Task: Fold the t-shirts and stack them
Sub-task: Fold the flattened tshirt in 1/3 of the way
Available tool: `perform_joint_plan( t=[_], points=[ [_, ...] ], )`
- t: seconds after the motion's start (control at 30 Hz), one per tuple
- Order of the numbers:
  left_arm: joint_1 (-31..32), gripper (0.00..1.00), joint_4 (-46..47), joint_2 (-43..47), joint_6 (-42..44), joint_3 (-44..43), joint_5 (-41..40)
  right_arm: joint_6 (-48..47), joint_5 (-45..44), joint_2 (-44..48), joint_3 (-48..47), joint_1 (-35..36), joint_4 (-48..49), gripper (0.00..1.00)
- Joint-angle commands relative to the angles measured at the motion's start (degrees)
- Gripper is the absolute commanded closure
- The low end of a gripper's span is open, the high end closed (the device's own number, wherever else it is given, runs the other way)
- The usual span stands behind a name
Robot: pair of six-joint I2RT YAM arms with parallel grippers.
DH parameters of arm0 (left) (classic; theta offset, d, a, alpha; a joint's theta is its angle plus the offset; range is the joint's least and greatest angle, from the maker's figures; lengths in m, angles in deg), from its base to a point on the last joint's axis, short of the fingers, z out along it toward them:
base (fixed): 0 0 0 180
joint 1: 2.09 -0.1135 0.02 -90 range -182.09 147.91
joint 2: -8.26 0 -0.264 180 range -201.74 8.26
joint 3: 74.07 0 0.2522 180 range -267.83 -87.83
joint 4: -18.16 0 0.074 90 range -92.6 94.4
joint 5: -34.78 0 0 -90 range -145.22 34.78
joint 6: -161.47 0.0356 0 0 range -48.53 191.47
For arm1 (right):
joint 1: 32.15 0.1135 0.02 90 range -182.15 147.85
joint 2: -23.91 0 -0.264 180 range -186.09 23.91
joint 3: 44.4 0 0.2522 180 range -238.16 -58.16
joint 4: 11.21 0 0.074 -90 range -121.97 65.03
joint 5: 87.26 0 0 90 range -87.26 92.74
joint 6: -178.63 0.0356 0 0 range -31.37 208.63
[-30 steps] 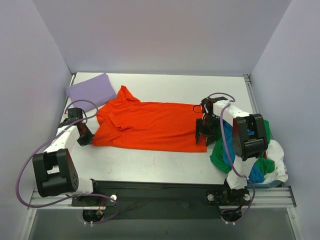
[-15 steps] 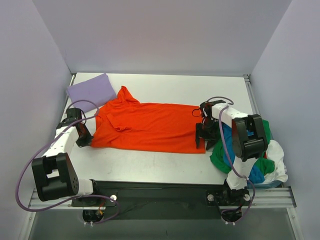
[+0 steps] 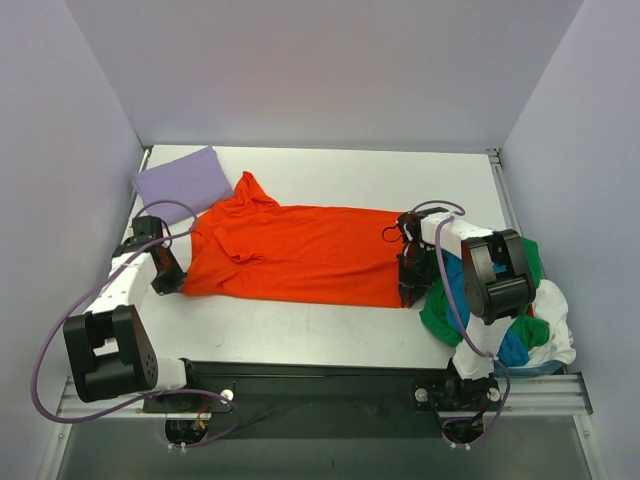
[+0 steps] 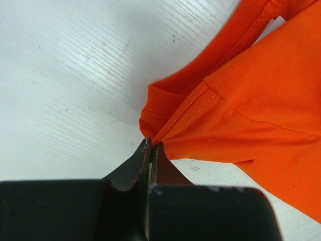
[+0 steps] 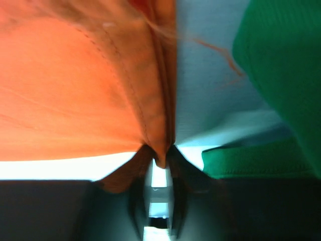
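An orange-red t-shirt [image 3: 300,250] lies spread flat across the middle of the white table [image 3: 300,335]. My left gripper [image 3: 172,283] is shut on its lower left corner; the left wrist view shows the jaws [image 4: 150,145] pinching a hemmed fold of the orange cloth [image 4: 251,110]. At the shirt's lower right corner, my right gripper [image 3: 408,290] is closing its jaws [image 5: 160,153] on the hem corner of the orange cloth [image 5: 75,100]. A folded lavender t-shirt [image 3: 183,180] rests at the back left.
A heap of green [image 3: 438,315], blue [image 3: 460,285] and white [image 3: 555,320] t-shirts sits at the table's right front edge, right beside my right arm. Green cloth [image 5: 281,65] lies close to the right gripper. Walls enclose the table on three sides.
My right gripper dropped towards the shirt's lower right corner and its jaws began closing on the hem. The left gripper kept its hold and stayed put.
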Motion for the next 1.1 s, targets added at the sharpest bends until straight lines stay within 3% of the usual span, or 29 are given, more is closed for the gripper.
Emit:
perform_joint_plan(
  t=[0.0, 0.1, 0.67, 0.8, 0.83, 0.87, 0.97, 1.0, 1.07],
  points=[
    [-0.9, 1.0, -0.52, -0.18, 1.59, -1.56, 0.53, -0.01, -2.04, -0.79, -1.18, -0.02, -2.15, 0.89],
    [-0.91, 1.0, -1.66, -0.27, 1.85, -2.87, -0.52, 0.16, -2.92, -0.53, -1.09, -0.11, -3.03, 1.0],
    [-0.99, 1.0, -7.91, -2.64, 1.32, -7.1, -3.86, -0.62, -10.04, 2.55, -1.62, -0.64, -9.18, 1.0],
    [-0.99, 0.82, -10.8, -5.0, 0.8, -9.64, -3.69, -0.71, -11.71, 2.73, -1.7, -0.55, -9.27, 1.0],
    [-0.99, 0.69, -11.5, -5.36, 0.8, -10.43, -3.34, -0.63, -11.28, 2.73, -1.79, -0.64, -9.36, 1.0],
    [-0.99, 0.64, -12.21, -5.71, 0.8, -12.0, -3.34, -0.63, -11.01, 2.73, -2.06, -0.46, -9.45, 1.0],
    [-0.99, 0.54, -14.06, -5.37, 1.23, -14.03, -4.04, -0.8, -8.4, 3.16, -3.46, -0.2, -9.45, 0.85],
    [-0.99, 0.52, -14.41, -4.58, 1.67, -14.56, -4.21, -1.32, -7.76, 3.34, -3.9, 0.15, -9.54, 0.72],
    [-1.08, 0.45, -15.29, -4.14, 2.38, -15.7, -5.0, -1.77, -6.19, 3.69, -5.66, 0.59, -9.54, 0.62]
  ],
)
